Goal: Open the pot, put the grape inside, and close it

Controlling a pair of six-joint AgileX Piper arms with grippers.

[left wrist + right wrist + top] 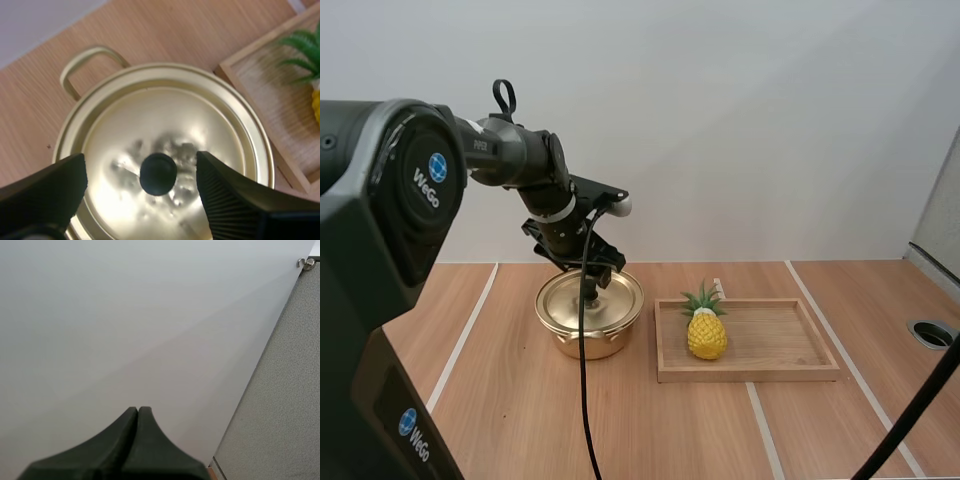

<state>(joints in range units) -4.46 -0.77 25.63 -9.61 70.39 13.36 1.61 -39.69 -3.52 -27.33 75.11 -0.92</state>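
Note:
A gold pot [588, 318] stands on the wooden table with its lid [165, 150] on; a black knob [158, 173] sits at the lid's centre. My left gripper [591, 288] hangs just above the lid, open, with one finger on each side of the knob [590, 298] and not touching it. In the left wrist view the left gripper [140, 182] straddles the knob with clear gaps on both sides. My right gripper [138, 412] is shut on nothing and faces a pale wall. A yellow toy pineapple [706, 326] with green leaves lies in the wooden tray [750, 368].
The wooden tray stands right of the pot, its near corner [235, 70] close to the lid's rim. The pot's handle [87, 62] sticks out on the far side. A round hole [932, 333] is set in the table at the far right.

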